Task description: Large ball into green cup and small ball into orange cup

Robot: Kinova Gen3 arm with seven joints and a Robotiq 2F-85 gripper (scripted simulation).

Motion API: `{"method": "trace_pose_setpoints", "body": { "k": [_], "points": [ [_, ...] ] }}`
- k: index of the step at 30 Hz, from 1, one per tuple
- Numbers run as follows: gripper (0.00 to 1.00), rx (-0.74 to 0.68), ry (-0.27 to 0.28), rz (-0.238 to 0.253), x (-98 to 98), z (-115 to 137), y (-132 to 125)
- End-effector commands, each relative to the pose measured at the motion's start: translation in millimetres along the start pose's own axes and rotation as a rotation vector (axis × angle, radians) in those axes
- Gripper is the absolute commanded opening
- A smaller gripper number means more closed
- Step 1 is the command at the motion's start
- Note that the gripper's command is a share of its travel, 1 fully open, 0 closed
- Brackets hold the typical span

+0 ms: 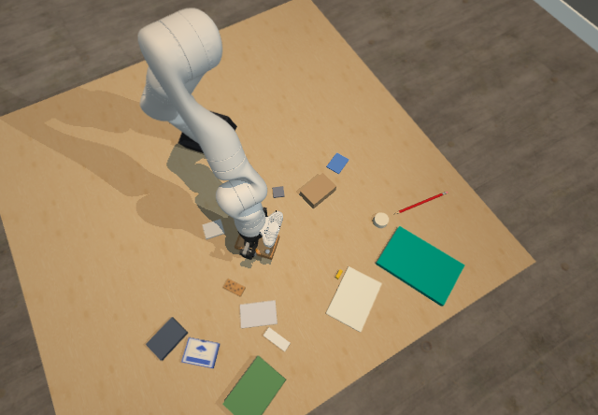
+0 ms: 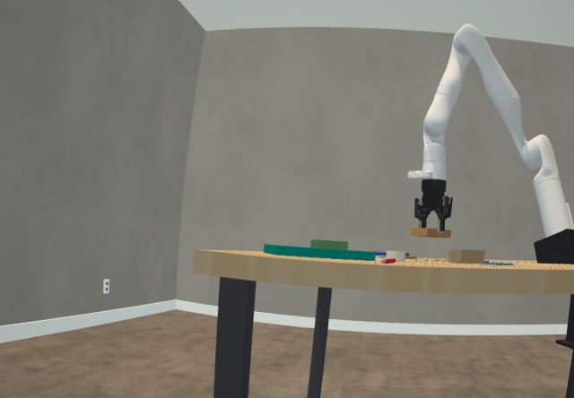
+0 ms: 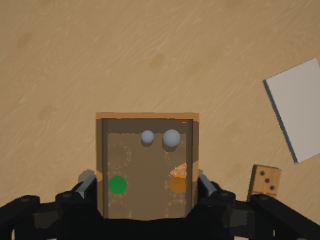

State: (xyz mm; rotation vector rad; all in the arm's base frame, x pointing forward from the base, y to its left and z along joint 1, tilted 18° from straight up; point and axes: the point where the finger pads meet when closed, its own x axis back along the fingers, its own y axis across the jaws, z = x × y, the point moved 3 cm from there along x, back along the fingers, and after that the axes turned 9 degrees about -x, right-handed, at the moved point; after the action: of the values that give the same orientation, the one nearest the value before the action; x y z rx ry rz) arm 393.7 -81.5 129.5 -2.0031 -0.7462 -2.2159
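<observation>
My gripper [image 3: 147,188] is shut on the covered wooden puzzle [image 3: 147,165] across its two long sides and holds it above the table, as the exterior view shows the puzzle [image 2: 430,232] clear of the table top. Inside the puzzle, the small ball and the large ball lie side by side against the far wall. The green cup [image 3: 117,184] sits near left and the orange cup [image 3: 178,184] near right, both empty. In the overhead view the puzzle [image 1: 258,247] is mostly hidden under my wrist.
A wooden domino [image 3: 265,181] and a white card [image 3: 296,107] lie to the right below me. Around the table lie a brown box [image 1: 317,189], a teal book [image 1: 420,264], a cream sheet [image 1: 353,297], a red pencil [image 1: 420,203] and several small flat items.
</observation>
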Motion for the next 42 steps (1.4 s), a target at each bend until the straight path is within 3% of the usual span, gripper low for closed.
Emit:
{"method": "trace_pose_setpoints", "body": {
  "k": [1,20,22,32,34,42],
  "points": [
    [0.72,0.000,0.001,0.000,0.4,0.4,0.1],
    [0.72,0.000,0.001,0.000,0.4,0.4,0.1],
    [0.72,0.000,0.045,0.007,0.4,-1.7,0.4],
    [0.72,0.000,0.044,0.008,0.4,-1.7,0.5],
    [0.72,0.000,0.001,0.000,0.4,0.4,0.1],
    [0.72,0.000,0.002,0.000,0.4,0.4,0.1]
  ]
}}
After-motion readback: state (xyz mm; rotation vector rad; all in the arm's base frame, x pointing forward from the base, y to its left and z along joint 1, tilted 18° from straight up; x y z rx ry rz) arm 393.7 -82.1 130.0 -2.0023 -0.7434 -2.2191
